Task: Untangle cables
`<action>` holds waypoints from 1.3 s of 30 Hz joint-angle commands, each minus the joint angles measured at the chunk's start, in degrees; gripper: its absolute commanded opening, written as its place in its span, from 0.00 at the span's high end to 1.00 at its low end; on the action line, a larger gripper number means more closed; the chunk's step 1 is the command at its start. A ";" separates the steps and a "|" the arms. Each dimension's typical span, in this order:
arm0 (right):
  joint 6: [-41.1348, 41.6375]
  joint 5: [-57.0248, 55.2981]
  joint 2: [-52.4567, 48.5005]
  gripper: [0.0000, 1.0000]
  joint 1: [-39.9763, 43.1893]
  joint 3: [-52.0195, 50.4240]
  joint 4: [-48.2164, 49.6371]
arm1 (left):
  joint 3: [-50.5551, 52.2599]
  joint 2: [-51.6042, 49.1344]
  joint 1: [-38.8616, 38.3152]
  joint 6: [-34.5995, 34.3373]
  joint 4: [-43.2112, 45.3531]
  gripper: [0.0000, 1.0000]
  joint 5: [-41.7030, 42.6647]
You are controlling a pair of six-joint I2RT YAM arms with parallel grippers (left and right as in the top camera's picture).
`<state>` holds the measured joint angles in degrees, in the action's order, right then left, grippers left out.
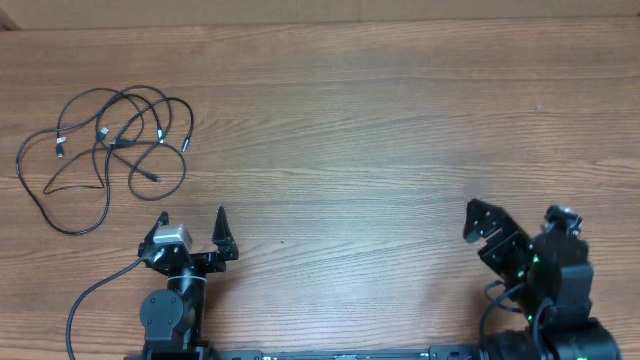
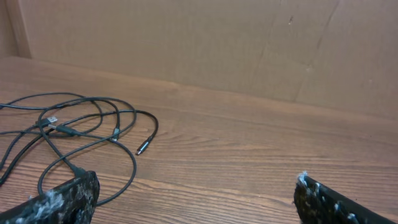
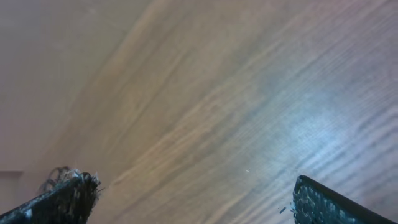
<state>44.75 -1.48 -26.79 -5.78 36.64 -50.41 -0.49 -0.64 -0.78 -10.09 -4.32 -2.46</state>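
Observation:
The cables (image 1: 105,150) are thin black cords lying in a tangled heap of overlapping loops at the far left of the wooden table. They also show in the left wrist view (image 2: 74,134), with one small plug end (image 2: 143,147) pointing down and to the left. My left gripper (image 1: 192,222) is open and empty, a short way in front of the heap and to its right; in the left wrist view (image 2: 196,199) its fingers stand wide apart. My right gripper (image 1: 510,222) is open and empty at the near right, far from the cables; its own view (image 3: 196,196) shows only bare wood between the fingers.
A brown cardboard wall (image 2: 249,50) runs along the far edge of the table (image 1: 380,120). The arms' bases stand at the near edge.

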 commanded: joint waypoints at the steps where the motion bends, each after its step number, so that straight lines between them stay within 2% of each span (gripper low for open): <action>1: -0.22 -0.15 4.42 0.00 -0.35 -4.59 0.11 | 0.22 0.24 -0.42 1.29 0.11 0.00 -0.92; 27: -0.22 -0.17 20.37 0.00 -0.35 -24.41 -0.11 | 0.22 0.24 -0.42 1.29 0.11 0.01 -0.92; 39: -0.22 -0.15 20.63 0.00 -0.35 -24.90 0.39 | 0.22 0.24 -0.42 1.31 0.11 0.01 -0.92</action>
<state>44.77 -1.50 -6.96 -5.78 12.47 -50.13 -0.49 -0.64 -0.78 -10.09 -4.32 -2.46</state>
